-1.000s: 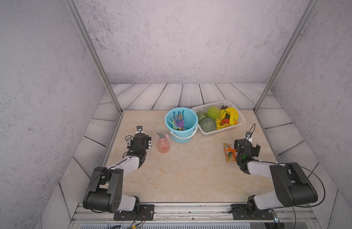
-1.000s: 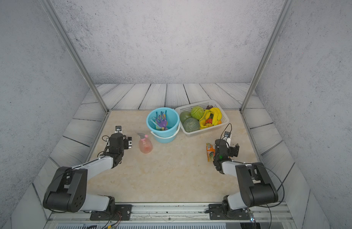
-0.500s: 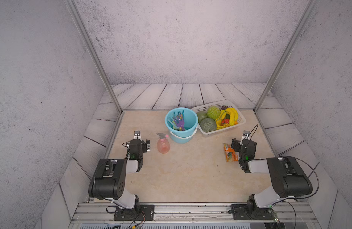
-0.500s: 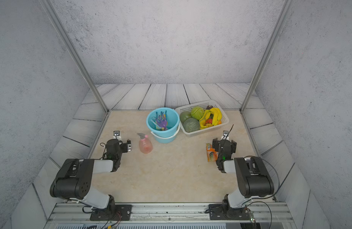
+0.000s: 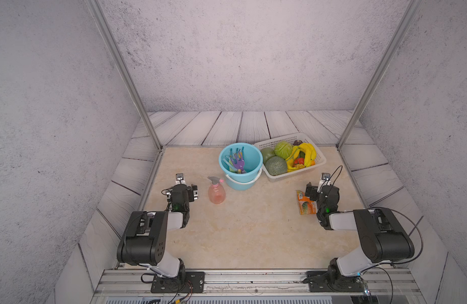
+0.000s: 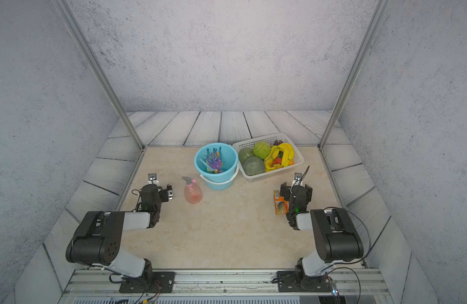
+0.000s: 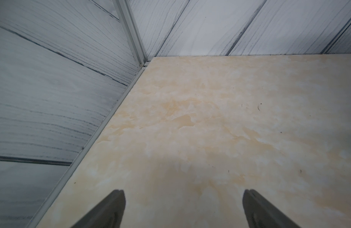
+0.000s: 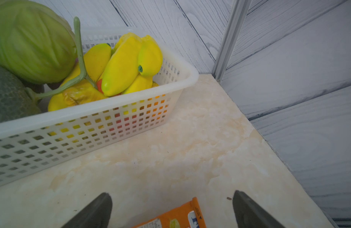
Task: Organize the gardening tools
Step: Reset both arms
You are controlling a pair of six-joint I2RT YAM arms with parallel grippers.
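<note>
Several gardening tools stand in a light-blue bucket (image 5: 249, 172) (image 6: 227, 181) at the back middle of the table. Among them are a purple rake (image 5: 239, 161) (image 6: 214, 161) and a teal fork (image 5: 236, 152). A translucent pink spray bottle (image 5: 216, 193) (image 6: 193, 193) stands upright on the table, left of the bucket. My left gripper (image 5: 184, 192) (image 7: 183, 194) is open and empty, low over bare table left of the bottle. My right gripper (image 5: 322, 190) (image 8: 172, 197) is open too, low over the top edge of an orange packet (image 5: 306, 206) (image 8: 176, 217), and holds nothing.
A white basket (image 5: 287, 177) (image 8: 91, 110) of fruit and vegetables stands right of the bucket, close ahead of my right gripper. Slatted wall panels and metal corner posts (image 7: 131, 29) (image 8: 230, 39) bound the table. Both arms are folded low near the front rail.
Both arms have shifted at the elbows, and the grippers have moved only slightly. Both stayed open. Nothing on the table moved.
</note>
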